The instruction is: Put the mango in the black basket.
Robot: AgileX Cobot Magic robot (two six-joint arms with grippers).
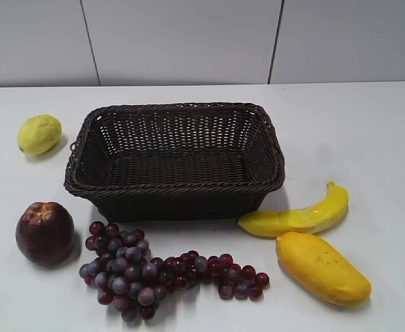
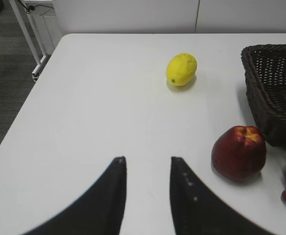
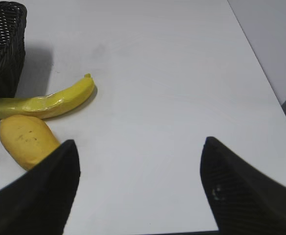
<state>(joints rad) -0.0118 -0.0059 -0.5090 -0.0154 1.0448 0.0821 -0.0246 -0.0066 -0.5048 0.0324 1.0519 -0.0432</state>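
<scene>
The mango (image 1: 322, 268) is a plump orange-yellow fruit lying on the white table at the front right; it also shows in the right wrist view (image 3: 26, 139), just left of my right gripper's left finger. The black basket (image 1: 175, 183) stands empty in the middle; one corner shows in the left wrist view (image 2: 272, 85) and one in the right wrist view (image 3: 3, 44). My right gripper (image 3: 140, 144) is wide open and empty over bare table, right of the mango. My left gripper (image 2: 147, 160) is open and empty, left of the apple. Neither gripper shows in the exterior view.
A banana (image 1: 300, 216) lies between the mango and the basket and also shows in the right wrist view (image 3: 45, 103). A lemon (image 1: 39, 133) sits at the back left, a dark red apple (image 1: 44, 232) at the front left, purple grapes (image 1: 147, 271) in front of the basket.
</scene>
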